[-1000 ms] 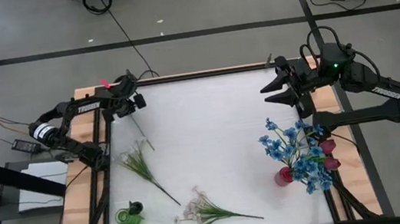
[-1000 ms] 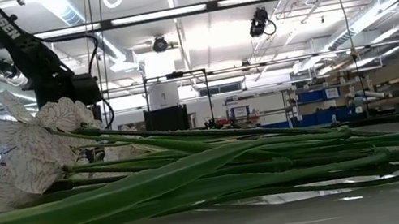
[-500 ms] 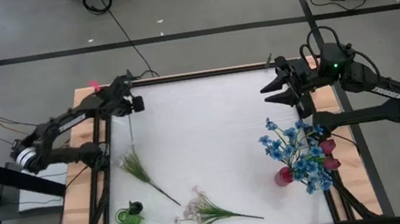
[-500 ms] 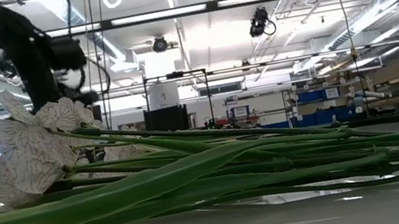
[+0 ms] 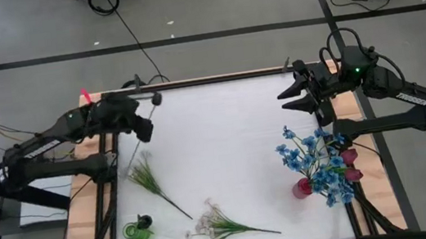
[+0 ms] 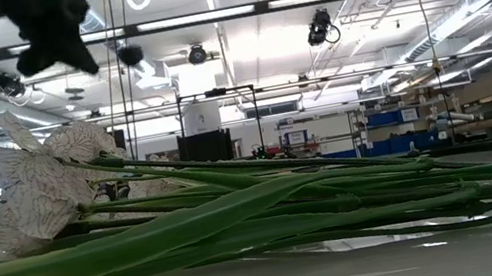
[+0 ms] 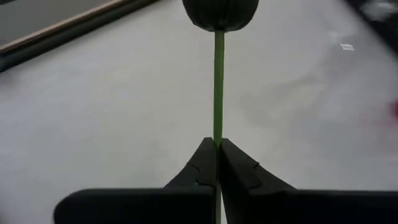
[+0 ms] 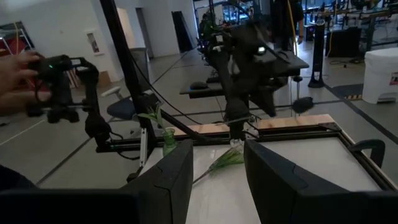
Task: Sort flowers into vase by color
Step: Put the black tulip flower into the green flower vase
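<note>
- One dark-budded flower (image 7: 219, 37) pinched by its thin green stem in left gripper (image 5: 145, 128), jaws shut on it, lifted over the counter's (image 5: 224, 143) far left corner.
- Likely light, stem springy and slim; hold low on stem, not on bud.
- White spray (image 5: 223, 225) and green sprig (image 5: 151, 180) lying flat; green vase (image 5: 138, 231) near.
- Blue blossoms (image 5: 318, 163) standing in red vase (image 5: 301, 188).
- Right gripper (image 5: 294, 96) waiting, jaws part-open, empty.
</note>
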Action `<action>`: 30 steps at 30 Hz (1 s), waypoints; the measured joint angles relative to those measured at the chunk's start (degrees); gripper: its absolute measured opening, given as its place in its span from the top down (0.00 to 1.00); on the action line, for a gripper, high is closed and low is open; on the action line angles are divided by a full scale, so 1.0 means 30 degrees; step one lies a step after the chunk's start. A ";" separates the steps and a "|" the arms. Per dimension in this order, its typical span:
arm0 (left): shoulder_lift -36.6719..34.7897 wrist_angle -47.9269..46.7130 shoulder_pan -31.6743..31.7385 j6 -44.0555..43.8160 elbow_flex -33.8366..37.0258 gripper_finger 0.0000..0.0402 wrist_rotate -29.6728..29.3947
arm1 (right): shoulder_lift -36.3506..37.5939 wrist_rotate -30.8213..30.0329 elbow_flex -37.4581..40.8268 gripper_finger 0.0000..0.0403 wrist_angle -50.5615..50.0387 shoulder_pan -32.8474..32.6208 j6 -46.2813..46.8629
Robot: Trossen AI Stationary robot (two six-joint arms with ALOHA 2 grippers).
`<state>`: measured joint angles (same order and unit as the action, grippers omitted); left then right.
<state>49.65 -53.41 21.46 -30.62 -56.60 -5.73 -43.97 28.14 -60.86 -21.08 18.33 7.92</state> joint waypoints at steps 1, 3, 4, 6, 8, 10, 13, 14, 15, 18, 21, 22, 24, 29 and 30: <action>-0.0068 0.0008 -0.0594 -0.0243 -0.0286 0.98 0.0017 | -0.0003 0.0003 0.0000 0.63 -0.0007 0.0000 0.0000; -0.0235 -0.0056 -0.1669 -0.0432 -0.0912 0.98 0.0010 | -0.0001 0.0007 0.0000 0.63 -0.0007 0.0000 0.0000; -0.0347 -0.0012 -0.2175 -0.0318 -0.1243 0.98 0.0000 | 0.0000 0.0005 0.0000 0.63 0.0000 0.0002 -0.0001; -0.0726 0.0006 -0.3042 0.0369 -0.1610 0.98 -0.0040 | -0.0007 0.0003 0.0000 0.63 -0.0007 0.0003 0.0000; -0.1331 -0.0034 -0.3793 0.1737 -0.1687 0.98 -0.0055 | 0.0000 0.0000 0.0000 0.63 0.0000 0.0000 -0.0004; -0.2139 -0.0093 -0.4294 0.2762 -0.1696 0.98 -0.0291 | 0.0000 0.0007 0.0000 0.63 0.0000 0.0000 0.0000; -0.3816 -0.0254 -0.4782 0.4383 -0.1703 0.98 -0.0528 | 0.0000 0.0000 0.0000 0.63 0.0000 0.0000 0.0000; -0.4463 -0.0390 -0.5002 0.4782 -0.1703 0.98 -0.0555 | -0.0003 0.0000 0.0000 0.63 0.0000 0.0000 0.0000; -0.5178 -0.0612 -0.5256 0.5167 -0.1703 0.98 -0.0471 | 0.0000 0.0002 0.0000 0.63 0.0000 0.0001 0.0000; -0.7481 -0.1430 -0.5951 0.6127 -0.1710 0.98 0.0687 | 0.0000 0.0000 0.0000 0.63 -0.0005 0.0003 0.0000; -0.9681 -0.2044 -0.6379 0.6679 -0.1768 0.98 0.2136 | 0.0000 0.0000 0.0000 0.63 0.0000 0.0003 -0.0003; -1.0266 -0.2147 -0.6450 0.7006 -0.1762 0.98 0.2732 | 0.0000 0.0000 0.0000 0.63 0.0000 0.0007 0.0000; -1.1194 -0.2038 -0.6509 0.7812 -0.1592 0.98 0.4321 | -0.0002 0.0002 0.0000 0.63 0.0000 0.0007 0.0000; -1.2704 -0.0358 -0.6509 0.9501 -0.0307 0.98 0.8844 | -0.0005 0.0007 0.0000 0.63 -0.0006 0.0000 0.0000; -1.3017 0.0099 -0.6509 0.9719 0.0088 0.98 0.9865 | 0.0000 0.0000 0.0000 0.63 -0.0001 0.0006 -0.0001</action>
<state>10.60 -53.11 1.93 -1.46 -56.34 23.87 -43.97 28.14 -60.86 -21.08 18.35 7.92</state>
